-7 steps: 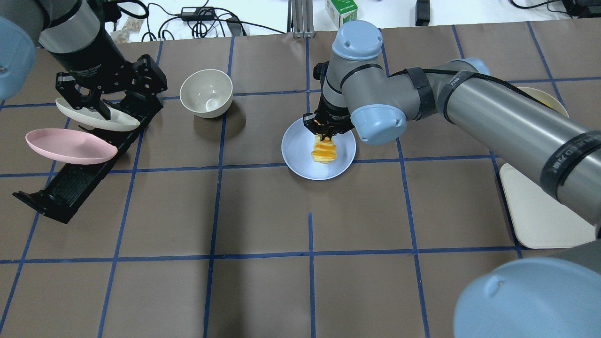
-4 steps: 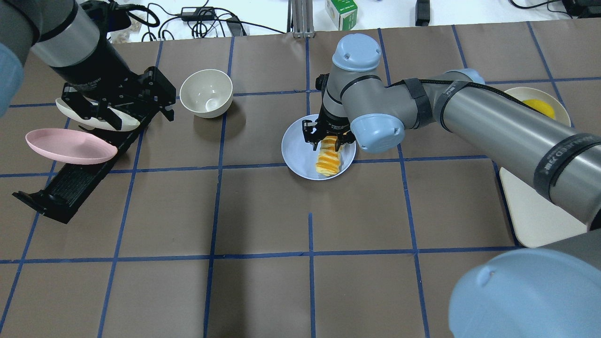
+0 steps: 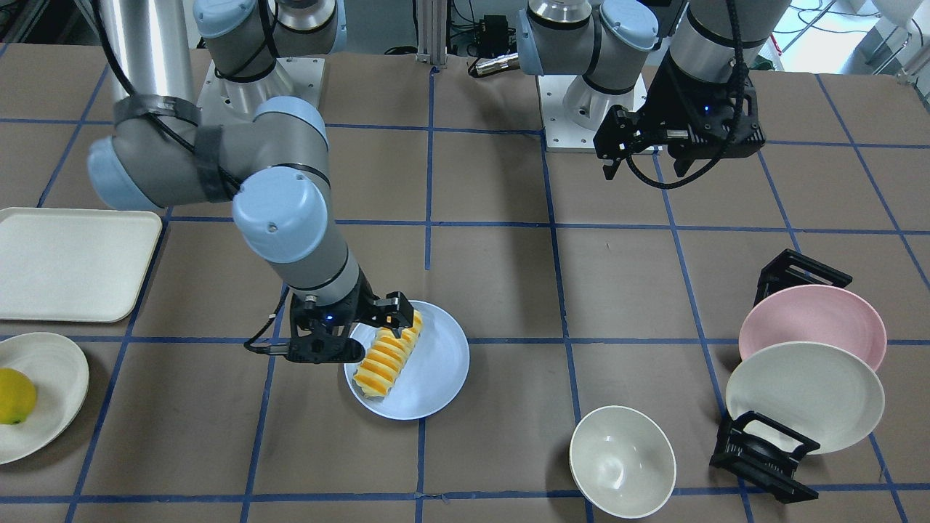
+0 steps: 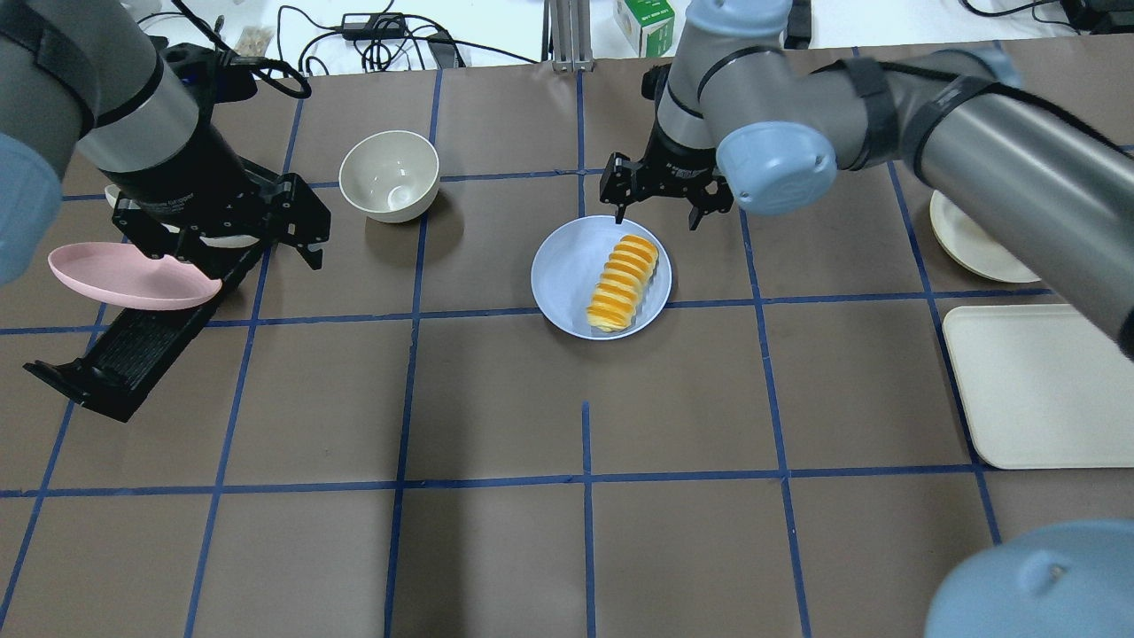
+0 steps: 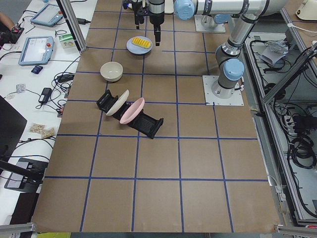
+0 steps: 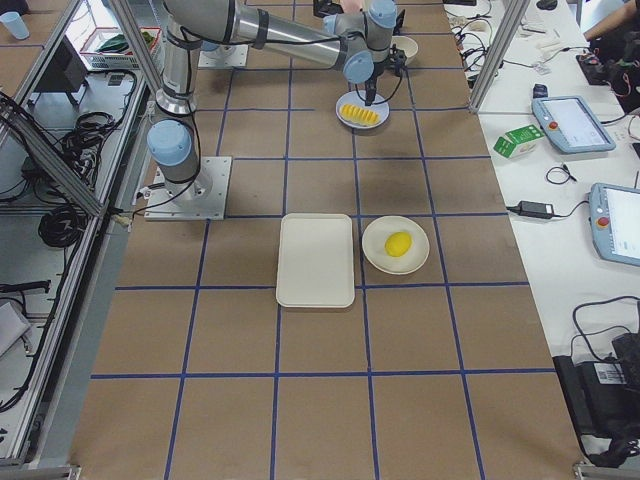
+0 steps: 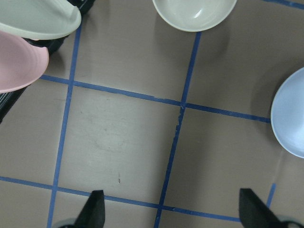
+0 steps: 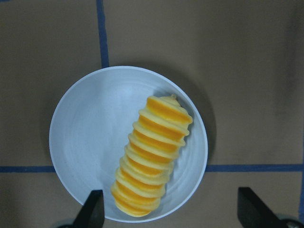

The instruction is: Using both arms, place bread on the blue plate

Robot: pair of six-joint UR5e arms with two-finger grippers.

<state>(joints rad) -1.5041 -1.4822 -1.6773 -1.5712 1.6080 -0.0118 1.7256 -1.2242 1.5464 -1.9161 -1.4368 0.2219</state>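
Note:
The bread (image 4: 620, 282), ridged orange and pale yellow, lies flat on the blue plate (image 4: 563, 275) with nothing touching it. It also shows in the right wrist view (image 8: 152, 159) on the plate (image 8: 85, 142), and in the front view (image 3: 387, 356). My right gripper (image 4: 658, 217) is open and empty, raised over the plate's far rim; in the front view it (image 3: 363, 330) hangs beside the loaf. My left gripper (image 4: 232, 250) is open and empty, above the table by the plate rack, far left of the blue plate (image 7: 289, 118).
A cream bowl (image 4: 390, 175) stands left of the blue plate. A black rack (image 4: 115, 363) holds a pink plate (image 4: 133, 276) and a cream plate (image 3: 803, 396). A cream tray (image 4: 1036, 385) lies at the right; behind it, a cream plate (image 3: 51, 378) holds a lemon (image 3: 14, 396).
My right gripper opened, let go of the bread and rose toward the far side; the loaf went from tilted to lying flat. My left gripper moved away from the rack's cream plate.

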